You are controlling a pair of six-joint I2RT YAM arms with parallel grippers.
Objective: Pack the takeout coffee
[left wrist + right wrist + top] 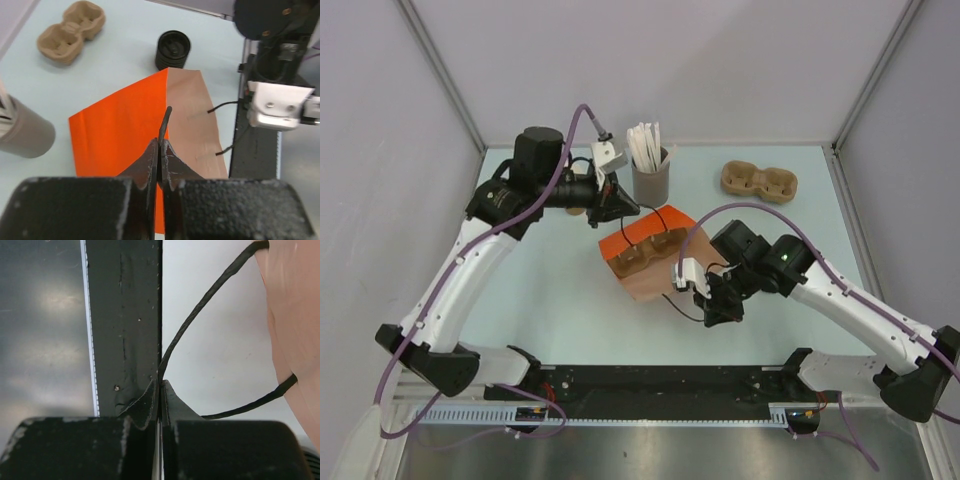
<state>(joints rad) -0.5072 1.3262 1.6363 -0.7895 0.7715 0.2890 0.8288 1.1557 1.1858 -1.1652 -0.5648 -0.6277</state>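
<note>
1. The left gripper (pixel 159 143) is clamped tight on the far handle (pixel 165 121) of the paper bag (pixel 642 243). The right gripper (pixel 160 386) pinches the near handle (pixel 200 310).
2. I can't spot the coffee cup anywhere; perhaps an arm hides it.
3. I'd draw the handles apart slowly and evenly, so the mouth opens wide without tearing or tipping.

1. The right hand (pixel 160 390) sits at 6 o'clock, its fingers pressed together on a black cord handle (pixel 215 289).
2. The cord loops up toward 1 o'clock and out toward 3 o'clock, both ends meeting a tan paper bag (pixel 295 315) at the right edge.
3. A black rail (pixel 125 315) runs from 12 o'clock down to the fingers. Pale surface (pixel 225 365) lies right of it, and grey metal (pixel 45 340) lies at 9 o'clock.
</note>
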